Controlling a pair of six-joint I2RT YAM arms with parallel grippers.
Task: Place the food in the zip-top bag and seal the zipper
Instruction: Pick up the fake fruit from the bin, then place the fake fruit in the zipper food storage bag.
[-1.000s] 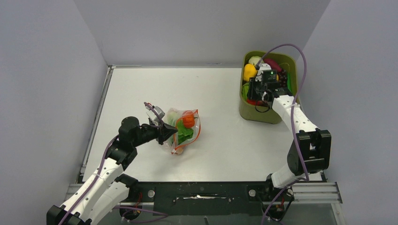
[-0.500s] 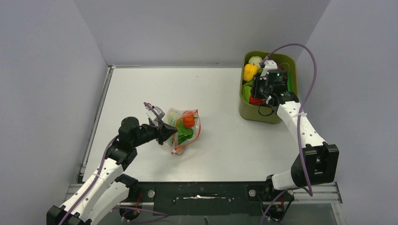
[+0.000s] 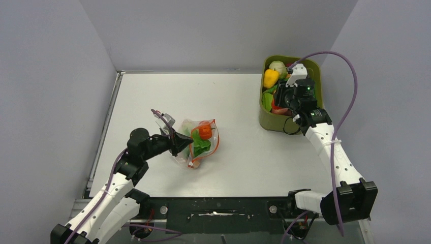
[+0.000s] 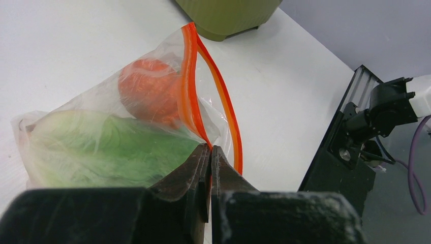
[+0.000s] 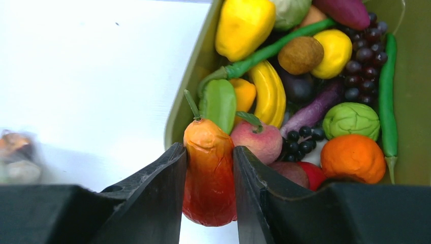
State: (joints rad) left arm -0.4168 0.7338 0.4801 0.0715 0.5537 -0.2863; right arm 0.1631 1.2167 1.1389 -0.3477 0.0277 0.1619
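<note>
Starting from the near edge of the desk [image 3: 244, 152]: the left claw [image 4: 210, 152] is squeezing fully together on the rim of the zip-top bag [image 3: 201, 142], right where one strip of the zipper [image 4: 223, 107] is running into its tips. It's holding that edge up a bit, so the bag is slumping on the desk left of the middle, somewhat closer to the near edge than the far one. The mouth is gaping: the two orange-red strips are bowing apart and meeting again at the end away from the claw. Inside, an orange round piece [image 4: 147, 96] is sitting up by the zipper and a leafy green one [image 4: 101, 147] is lying under it, filling the bag's lower half.

Further back, toward the far right corner, the olive tub [image 3: 277, 122] is sitting on the desk, well apart from the bag. The right claw [image 5: 209, 151] is hanging over the tub's side that faces the bag, narrowed onto an orange-red fruit [image 5: 208, 178] with a green stem, pads pressing on both flanks. Behind it the tub is brimming with food: a green pepper [image 5: 219, 104], a peach [image 5: 259, 142], a banana [image 5: 267, 94], an orange [image 5: 353, 157], a cabbage [image 5: 350, 119], dark grapes [image 5: 363, 46] and a yellow pepper [image 5: 244, 25] at the far end.
</note>
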